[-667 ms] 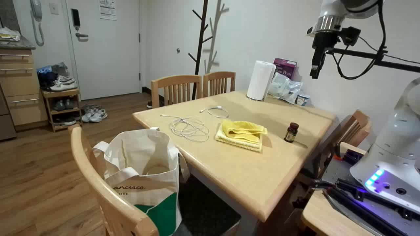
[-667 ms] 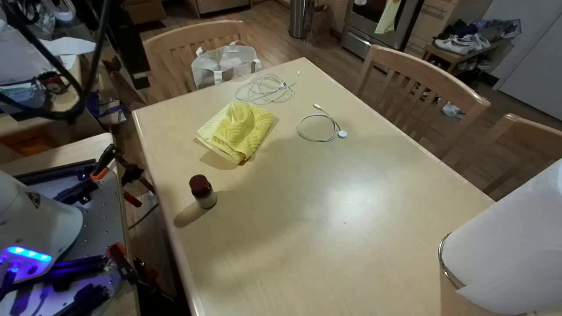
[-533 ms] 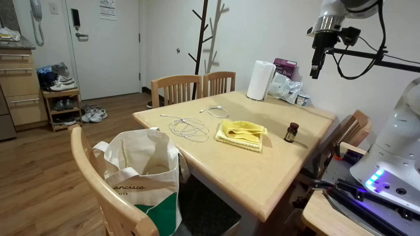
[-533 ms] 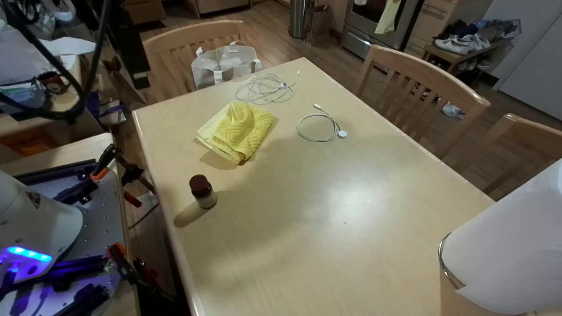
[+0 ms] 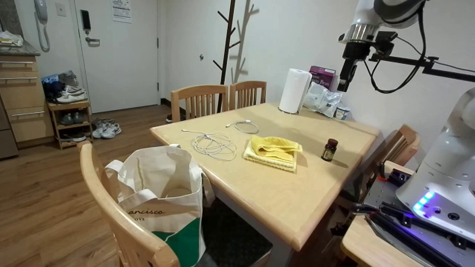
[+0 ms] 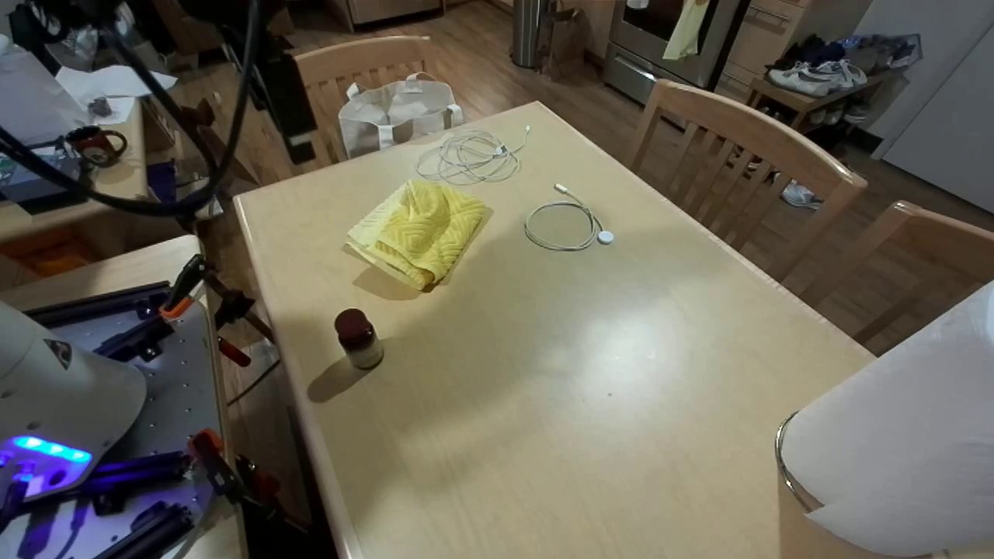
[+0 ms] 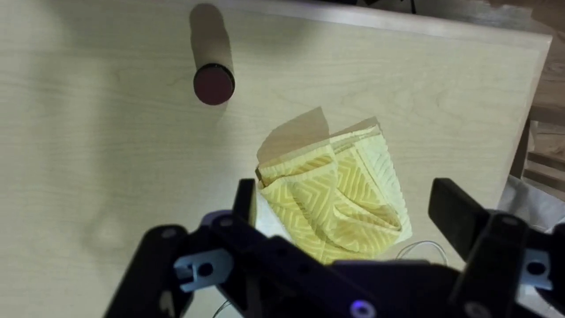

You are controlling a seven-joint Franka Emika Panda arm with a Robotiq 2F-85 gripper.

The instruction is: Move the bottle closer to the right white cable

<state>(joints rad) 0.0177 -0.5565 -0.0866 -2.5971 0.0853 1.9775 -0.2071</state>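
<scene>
Has gripper spread wide, high over the smooth wooden table; shows blocky black fingers far apart, well above the things below; looks down, in the wrist view, on yellow cloth folded in bumps, with zigzag ridges; shows the bottle standing up in both exterior views, dark and round with a red-brown cap, near the table edge by the robot's white base, apart from the cloth; has two thin white cables curled in loops, well away from the bottle.
</scene>
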